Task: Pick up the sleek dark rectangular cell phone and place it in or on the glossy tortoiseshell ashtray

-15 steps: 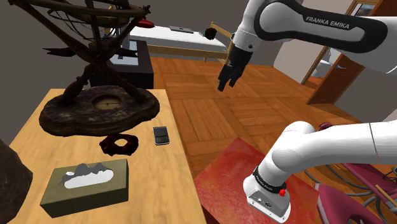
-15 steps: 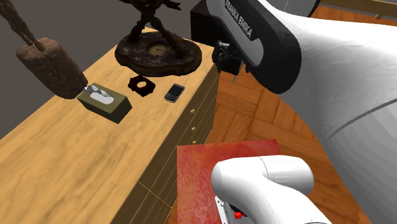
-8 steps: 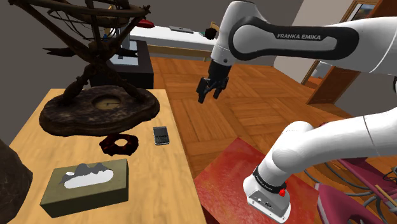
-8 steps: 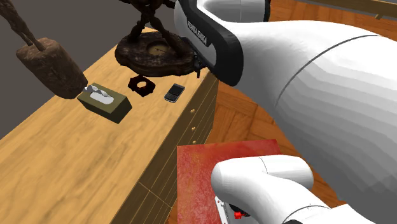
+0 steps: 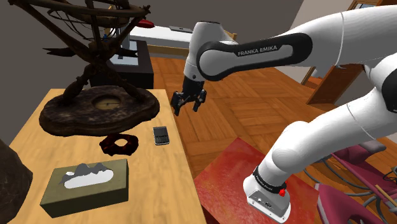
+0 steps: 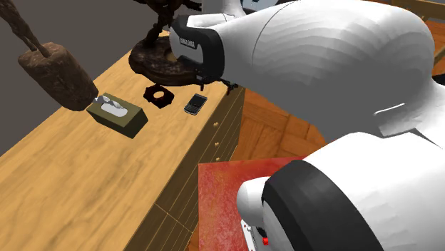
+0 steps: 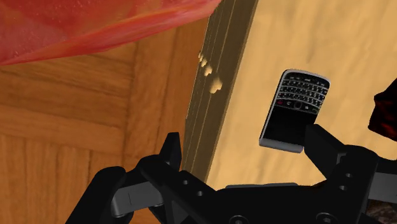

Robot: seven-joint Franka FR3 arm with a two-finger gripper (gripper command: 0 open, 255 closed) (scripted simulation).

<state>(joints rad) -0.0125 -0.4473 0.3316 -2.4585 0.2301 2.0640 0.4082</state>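
A dark rectangular cell phone (image 5: 160, 135) with a keypad lies flat near the wooden table's (image 5: 162, 191) edge. It is also in the second exterior view (image 6: 195, 104). Just to the shoulder view's left of it sits the dark reddish-brown ashtray (image 5: 121, 144) (image 6: 160, 94). My black gripper (image 5: 188, 105) hangs open in the air over the table's edge, above the phone and to the shoulder view's right of it. In the wrist view the fingers (image 7: 170, 146) stand wide apart around nothing, and the phone (image 7: 296, 109) lies just beyond one fingertip. A sliver of the ashtray (image 7: 385, 111) shows beside it.
A large dark sculpture on a lumpy base (image 5: 98, 109) stands behind the ashtray. An olive tissue box (image 5: 84, 184) sits nearer the front. Drawers with small knobs (image 6: 216, 144) face the wood floor, where a red mat (image 5: 222, 181) lies beside the stand.
The arm has swung down and toward the shoulder view's left, from over the floor to the table's edge above the phone. The fingers stay apart, and the phone and ashtray have not moved.
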